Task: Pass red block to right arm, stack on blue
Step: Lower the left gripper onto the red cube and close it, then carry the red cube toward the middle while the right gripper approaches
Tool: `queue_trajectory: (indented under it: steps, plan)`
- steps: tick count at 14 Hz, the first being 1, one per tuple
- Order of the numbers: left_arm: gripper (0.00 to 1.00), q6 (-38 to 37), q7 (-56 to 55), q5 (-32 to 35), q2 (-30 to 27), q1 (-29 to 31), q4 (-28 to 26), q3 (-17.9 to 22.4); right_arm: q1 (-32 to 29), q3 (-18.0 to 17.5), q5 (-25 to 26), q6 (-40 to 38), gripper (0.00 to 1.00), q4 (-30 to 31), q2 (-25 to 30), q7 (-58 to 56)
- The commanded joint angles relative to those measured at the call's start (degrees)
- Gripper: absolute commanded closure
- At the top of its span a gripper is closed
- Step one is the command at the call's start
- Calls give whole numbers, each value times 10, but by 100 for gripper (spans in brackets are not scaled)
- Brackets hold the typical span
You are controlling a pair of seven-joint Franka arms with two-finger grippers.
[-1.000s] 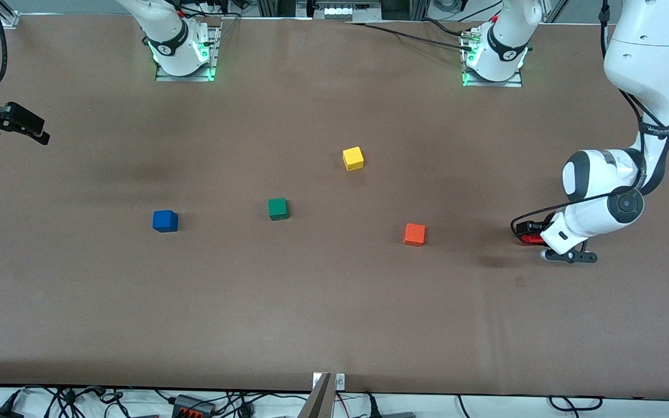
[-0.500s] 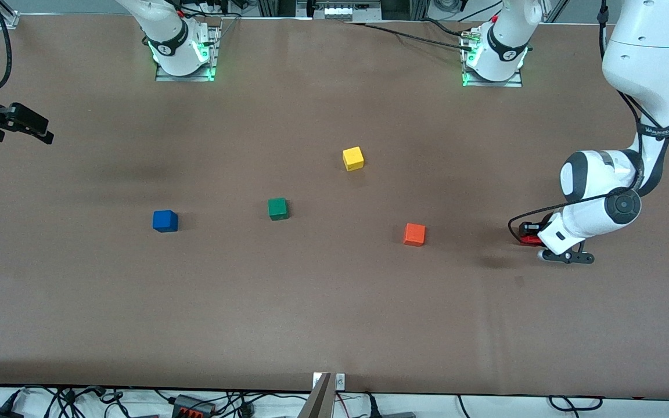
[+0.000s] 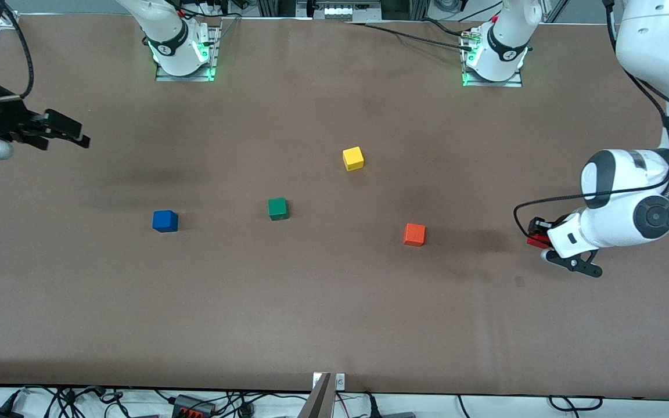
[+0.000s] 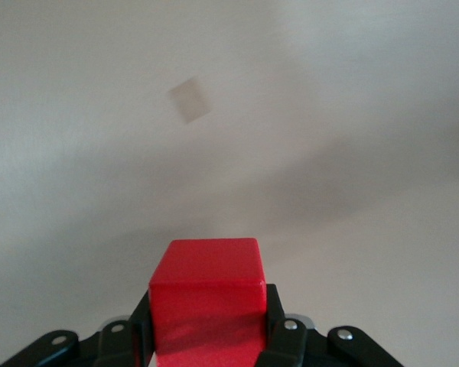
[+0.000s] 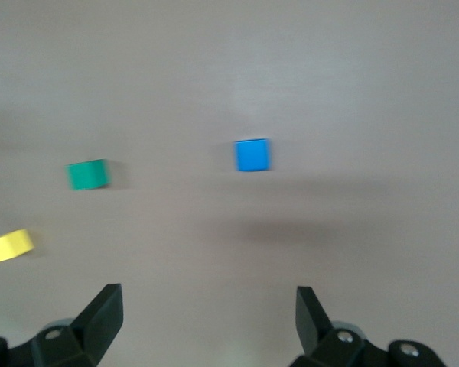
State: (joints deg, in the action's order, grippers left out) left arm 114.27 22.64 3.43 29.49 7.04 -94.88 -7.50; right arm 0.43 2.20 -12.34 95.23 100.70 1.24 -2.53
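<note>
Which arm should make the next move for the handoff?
Left. Its claw is shut on the red block, lifted over the table's left-arm end. The right claw hangs open over the right-arm end, near the blue block, with nothing to stack yet.

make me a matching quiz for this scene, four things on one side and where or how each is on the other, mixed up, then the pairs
1. red block
2. blue cube
3. right claw
4. yellow cube

A. open, over the right arm's end of the table
B. farthest cube from the front camera
C. clamped in the left claw
D. on the table, nearest the right arm's end

Pairs: 1-C, 2-D, 3-A, 4-B
</note>
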Motion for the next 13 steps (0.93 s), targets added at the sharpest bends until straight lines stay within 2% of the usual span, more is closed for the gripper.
queue_trajectory:
  steps: [1, 2, 4, 7, 11, 13]
  plan:
    - [91, -75, 93, -1, 2, 5, 54, -38, 8, 0, -44, -2, 0, 5, -16, 2]
    - [92, -90, 114, -7, 0, 6, 63, -51, 21, 0, -47, -1, 0, 5, -23, 2]
    - [91, -94, 185, -80, -2, 6, 67, -73, 34, 0, -86, -1, 0, 5, -34, 2]
    - [91, -89, 348, -257, 0, 0, 67, -78, 59, 0, -139, 0, 0, 5, -54, 2]
    - [91, -85, 562, -501, 5, -19, 66, -80, 85, 0, -256, 5, 0, 4, -88, 2]
    - [91, -70, 651, -593, 4, -36, 63, -82, 87, 0, -309, 5, 0, 3, -107, 2]
